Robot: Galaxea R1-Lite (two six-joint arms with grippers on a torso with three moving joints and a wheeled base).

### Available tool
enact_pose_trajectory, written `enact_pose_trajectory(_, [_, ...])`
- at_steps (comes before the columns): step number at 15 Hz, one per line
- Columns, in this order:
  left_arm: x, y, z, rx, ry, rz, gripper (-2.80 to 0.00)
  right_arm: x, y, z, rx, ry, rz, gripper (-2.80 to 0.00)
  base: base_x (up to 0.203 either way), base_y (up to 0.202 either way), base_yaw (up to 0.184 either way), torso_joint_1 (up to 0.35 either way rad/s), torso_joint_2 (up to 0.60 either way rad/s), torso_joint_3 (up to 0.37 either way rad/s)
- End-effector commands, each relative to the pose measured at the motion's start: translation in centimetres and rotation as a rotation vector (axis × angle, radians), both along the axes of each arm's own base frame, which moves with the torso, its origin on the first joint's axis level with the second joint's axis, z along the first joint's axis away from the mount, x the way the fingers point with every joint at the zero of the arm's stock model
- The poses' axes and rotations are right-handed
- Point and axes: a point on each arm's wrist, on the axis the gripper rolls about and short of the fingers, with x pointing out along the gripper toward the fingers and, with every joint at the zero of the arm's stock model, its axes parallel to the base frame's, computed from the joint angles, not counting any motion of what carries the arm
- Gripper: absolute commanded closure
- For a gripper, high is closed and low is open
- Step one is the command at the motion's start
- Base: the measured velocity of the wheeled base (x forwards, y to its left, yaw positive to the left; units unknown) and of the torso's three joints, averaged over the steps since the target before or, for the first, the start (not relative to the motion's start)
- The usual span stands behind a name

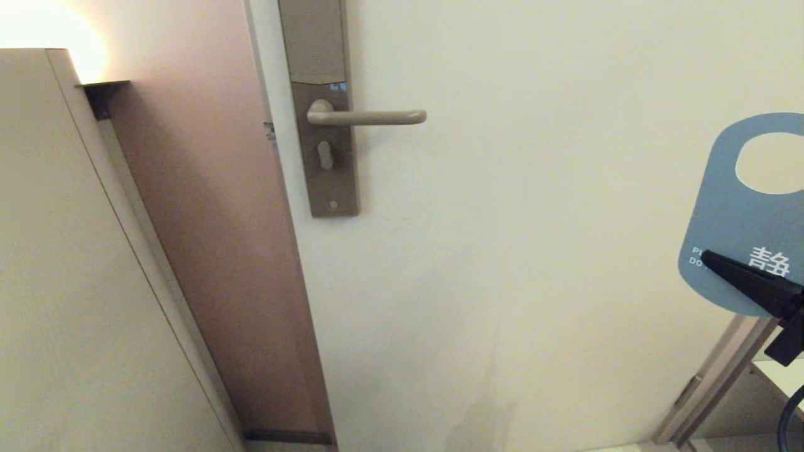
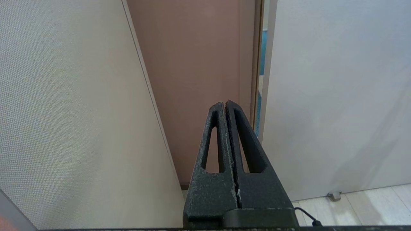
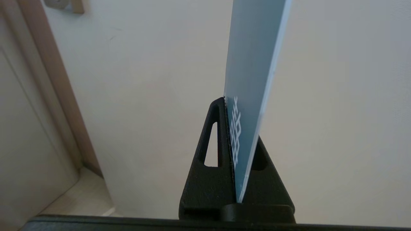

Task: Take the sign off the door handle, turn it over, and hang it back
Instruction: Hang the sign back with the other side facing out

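A tall brown backplate is seen at upper centre on a cream door. A pinkish-brown panel is found left of it, a beige cabinet at far left, and a glowing lamp at upper left.

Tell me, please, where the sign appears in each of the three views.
Head view: the sign at the right edge, blue face showing, held by the right pincer.
Left wrist view: not in it.
Right wrist view: the sign edge-on, centre, clamped.
Shared landmark: the pale door.
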Motion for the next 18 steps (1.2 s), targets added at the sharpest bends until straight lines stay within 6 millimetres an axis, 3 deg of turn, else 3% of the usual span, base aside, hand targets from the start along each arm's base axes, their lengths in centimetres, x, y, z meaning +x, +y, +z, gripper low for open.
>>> enact_pose_trajectory(1, [0.0,0.0,0.0,0.001,0.002,0.000,0.00,0.4,0.1,-0.2,-0.001,0.012,0.009,0.00,0.000,0.000,0.000,0.000,0.00,0.000])
enact_pose_trajectory(5, [0.0,0.0,0.0,0.001,0.002,0.000,0.00,1.7,0.7,-0.4,-0.001,0.008,0.049,0.00,0.000,0.000,0.000,0.000,0.00,0.000])
enact_pose_trajectory(10, [0.0,0.0,0.0,0.001,0.002,0.000,0.00,5.0,2.8,0.3,0.005,-0.068,0.152,0.00,0.000,0.000,0.000,0.000,0.00,0.000])
enact_pose_trajectory(18, [0.0,0.0,0.0,0.001,0.002,0.000,0.00,6.4,5.2,1.0,0.010,-0.076,0.278,0.00,0.000,0.000,0.000,0.000,0.00,0.000])
